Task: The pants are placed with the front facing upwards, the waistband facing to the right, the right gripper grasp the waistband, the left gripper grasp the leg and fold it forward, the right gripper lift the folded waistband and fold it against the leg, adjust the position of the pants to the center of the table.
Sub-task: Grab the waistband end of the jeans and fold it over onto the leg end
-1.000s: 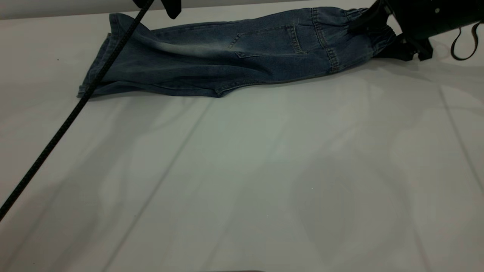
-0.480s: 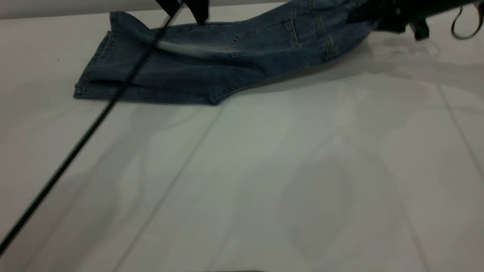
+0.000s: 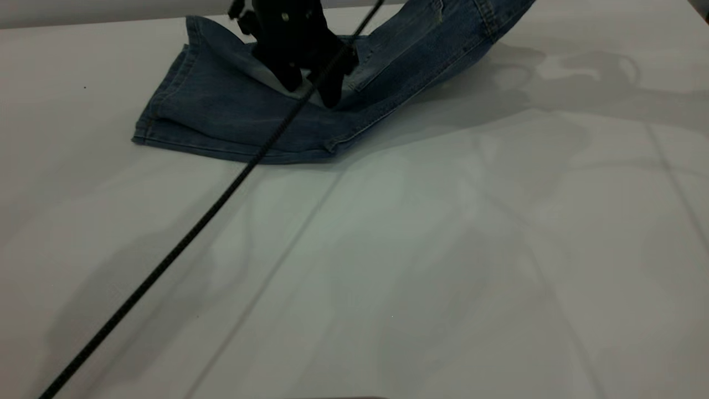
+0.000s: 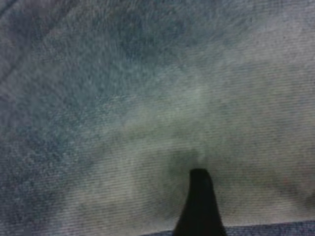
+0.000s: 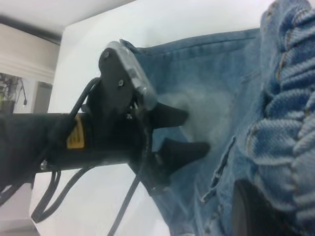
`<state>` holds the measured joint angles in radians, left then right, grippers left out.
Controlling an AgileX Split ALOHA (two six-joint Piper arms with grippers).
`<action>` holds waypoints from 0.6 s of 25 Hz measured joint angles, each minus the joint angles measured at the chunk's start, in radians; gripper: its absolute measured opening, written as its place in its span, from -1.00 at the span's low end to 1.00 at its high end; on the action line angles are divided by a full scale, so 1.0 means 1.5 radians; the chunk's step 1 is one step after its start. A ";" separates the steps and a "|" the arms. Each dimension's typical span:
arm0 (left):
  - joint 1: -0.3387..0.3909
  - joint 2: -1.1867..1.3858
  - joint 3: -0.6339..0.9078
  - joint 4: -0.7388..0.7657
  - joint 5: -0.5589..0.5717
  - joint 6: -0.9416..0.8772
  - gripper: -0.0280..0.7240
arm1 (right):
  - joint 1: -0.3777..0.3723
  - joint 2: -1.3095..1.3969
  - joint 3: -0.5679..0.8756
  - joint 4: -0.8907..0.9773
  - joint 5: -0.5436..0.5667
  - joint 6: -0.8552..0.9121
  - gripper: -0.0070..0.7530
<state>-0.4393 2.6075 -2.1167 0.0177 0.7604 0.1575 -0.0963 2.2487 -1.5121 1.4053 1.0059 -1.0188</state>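
The blue denim pants [image 3: 221, 116] lie with their leg end flat on the white table [image 3: 443, 249]. Their upper part rises off the table and leaves the exterior view at the top. My left gripper [image 3: 310, 91] is open, its two dark fingers pointing down onto the pale faded patch of the thigh. The left wrist view is filled with denim [image 4: 123, 98] behind one dark finger [image 4: 199, 201]. The right wrist view shows the ruched waistband [image 5: 295, 88] bunched in my right gripper [image 5: 261, 196], which is shut on it. The left gripper [image 5: 197, 132] stands beyond with its fingers apart.
A black braided cable [image 3: 166, 266] runs diagonally from the left arm across the pants and down to the table's front left. The far table edge lies just behind the pants.
The waistband end has risen and swung left, out of the exterior view along with the right gripper. The left gripper came down onto the thigh. The leg hems slid slightly right.
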 joint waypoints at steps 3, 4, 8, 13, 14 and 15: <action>-0.012 0.006 -0.007 0.001 -0.007 0.000 0.43 | 0.000 -0.010 0.000 -0.001 0.010 0.002 -0.75; -0.018 0.009 -0.011 0.002 -0.009 0.000 0.43 | 0.000 -0.011 0.000 -0.001 0.013 0.002 -0.75; -0.045 0.015 -0.027 0.006 -0.012 0.000 0.43 | 0.005 -0.013 0.000 0.000 0.022 0.004 -0.75; -0.083 0.021 -0.046 0.003 -0.008 0.001 0.43 | 0.019 -0.013 -0.006 0.000 0.023 0.005 -0.75; -0.087 0.022 -0.049 0.001 -0.002 0.001 0.43 | 0.019 -0.013 -0.007 0.001 0.025 0.005 -0.75; -0.090 0.022 -0.052 0.000 0.006 0.001 0.43 | 0.019 -0.013 -0.007 0.001 0.025 0.005 -0.75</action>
<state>-0.5738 2.6405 -2.1944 0.0182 0.7689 0.1586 -0.0682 2.2299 -1.5220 1.4070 1.0440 -1.0115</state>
